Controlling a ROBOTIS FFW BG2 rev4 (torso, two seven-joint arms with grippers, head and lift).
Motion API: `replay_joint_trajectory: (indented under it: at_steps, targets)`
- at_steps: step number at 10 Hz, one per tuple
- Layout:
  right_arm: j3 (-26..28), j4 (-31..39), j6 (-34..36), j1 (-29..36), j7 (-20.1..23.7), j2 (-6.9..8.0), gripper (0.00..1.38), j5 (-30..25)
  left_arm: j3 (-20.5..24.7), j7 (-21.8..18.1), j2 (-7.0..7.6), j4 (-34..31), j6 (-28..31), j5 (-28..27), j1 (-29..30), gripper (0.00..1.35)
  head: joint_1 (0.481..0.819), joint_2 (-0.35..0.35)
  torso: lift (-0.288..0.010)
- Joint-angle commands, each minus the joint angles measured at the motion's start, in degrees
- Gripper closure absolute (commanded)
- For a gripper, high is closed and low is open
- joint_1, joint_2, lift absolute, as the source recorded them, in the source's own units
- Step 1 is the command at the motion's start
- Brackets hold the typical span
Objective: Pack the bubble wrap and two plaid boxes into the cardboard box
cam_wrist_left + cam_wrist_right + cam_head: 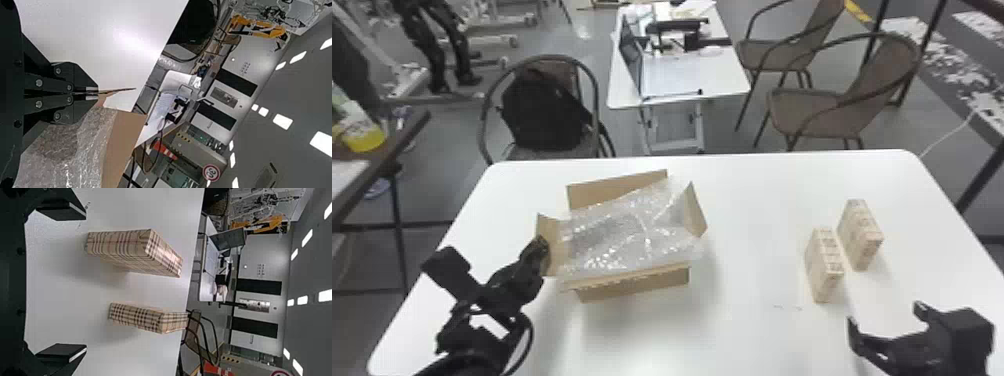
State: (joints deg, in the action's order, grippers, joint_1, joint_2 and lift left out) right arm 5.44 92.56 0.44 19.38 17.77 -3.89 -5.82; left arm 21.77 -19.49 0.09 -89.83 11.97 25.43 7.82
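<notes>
Two plaid boxes (825, 265) stand beyond released right pincer (886, 316); left pincer (541, 246) grasps cardboard flap (557, 252).

The cardboard box (637, 287) is finished matt, the bubble wrap (619, 235) is formed of glossy, bumpy plastic, and the plaid boxes (117, 243) are faced in smooth, faintly shiny paper.

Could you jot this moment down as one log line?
Left gripper shut on flap of cardboard box | right gripper open | bubble wrap across box opening | both plaid boxes on table
</notes>
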Motion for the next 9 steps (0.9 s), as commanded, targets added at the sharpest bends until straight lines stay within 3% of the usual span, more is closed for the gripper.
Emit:
replay_joint_trajectory:
  at_steps: [1, 8, 9]
  targets:
    - [-1.31, -4.31, -0.01, -3.65, -0.28, 0.11, 0.12, -0.42, -0.06, -0.02, -0.24, 0.00, 0.16, 0.15, 0.01, 1.22, 0.695, 0.133, -0.050]
    - [-9.57, -17.76, -0.27, -15.95, -4.59, 0.19, 0.12, -0.95, -0.24, -0.02, -0.24, 0.00, 0.77, 0.41, 0.09, 1.22, 0.695, 0.186, -0.050]
    - [-10.10, -17.67, -0.27, -15.87, -6.35, 0.19, 0.19, -0.59, -0.15, -0.02, -0.24, 0.09, 0.86, 0.59, 0.18, 1.21, 0.695, 0.189, -0.050]
